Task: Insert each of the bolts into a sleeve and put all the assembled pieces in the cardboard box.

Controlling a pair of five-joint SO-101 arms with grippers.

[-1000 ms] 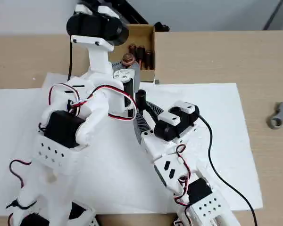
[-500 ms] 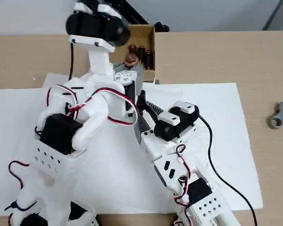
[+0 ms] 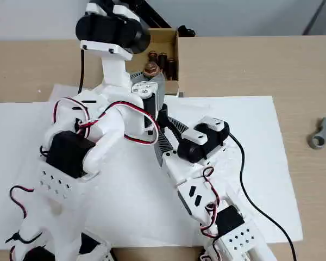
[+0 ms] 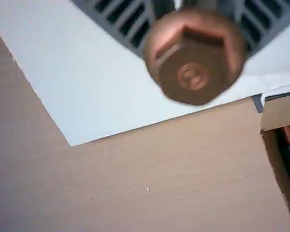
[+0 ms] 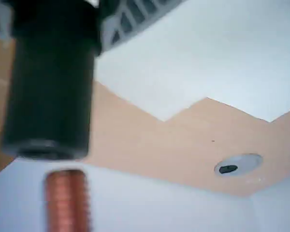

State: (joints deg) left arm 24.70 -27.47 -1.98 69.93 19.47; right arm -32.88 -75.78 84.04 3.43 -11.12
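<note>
1. Left gripper (image 3: 150, 80) is clamped on the bolt (image 4: 195, 57) by its head, at the near edge of the cardboard box (image 3: 164, 39). Right gripper (image 3: 164, 124) is closed round the black sleeve (image 5: 50, 82).
2. The thread tip sits just off the sleeve's mouth, not yet in. Line up the two axes before you push, and feed slowly.
3. Count: one bolt and one sleeve in hand. Three assembled pieces (image 3: 162, 60) are visible in the box, and the arm hides the rest of it.

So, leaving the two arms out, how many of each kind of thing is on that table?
copper bolt, not yet in a sleeve: 1
black sleeve, still empty: 1
assembled pieces in the box: 3 that I can see
cardboard box: 1
grey tool: 1
white sheets: 2
Total: 9
</note>
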